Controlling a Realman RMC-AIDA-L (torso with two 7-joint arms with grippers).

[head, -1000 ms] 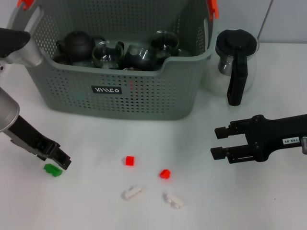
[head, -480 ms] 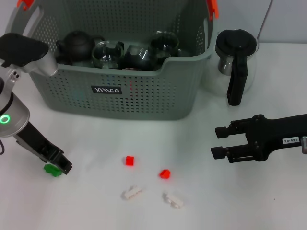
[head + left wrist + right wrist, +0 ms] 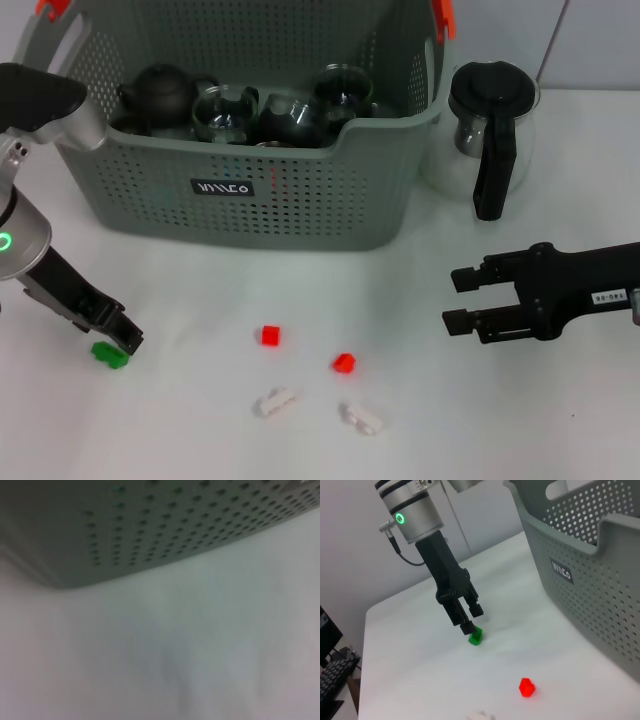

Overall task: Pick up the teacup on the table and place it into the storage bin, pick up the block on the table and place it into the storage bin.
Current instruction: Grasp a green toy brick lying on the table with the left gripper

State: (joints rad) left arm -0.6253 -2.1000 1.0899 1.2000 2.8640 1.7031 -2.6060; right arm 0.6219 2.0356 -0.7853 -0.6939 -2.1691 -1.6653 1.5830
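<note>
Left gripper (image 3: 125,341) apparently touches chunky green block (image 3: 109,355) beside perforated storage bin (image 3: 300,200).

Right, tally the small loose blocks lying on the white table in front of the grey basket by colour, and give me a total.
Green plastic block: 1, at the left gripper's fingertips
Red plastic blocks: 2
White plastic blocks: 2
Total: 5
</note>
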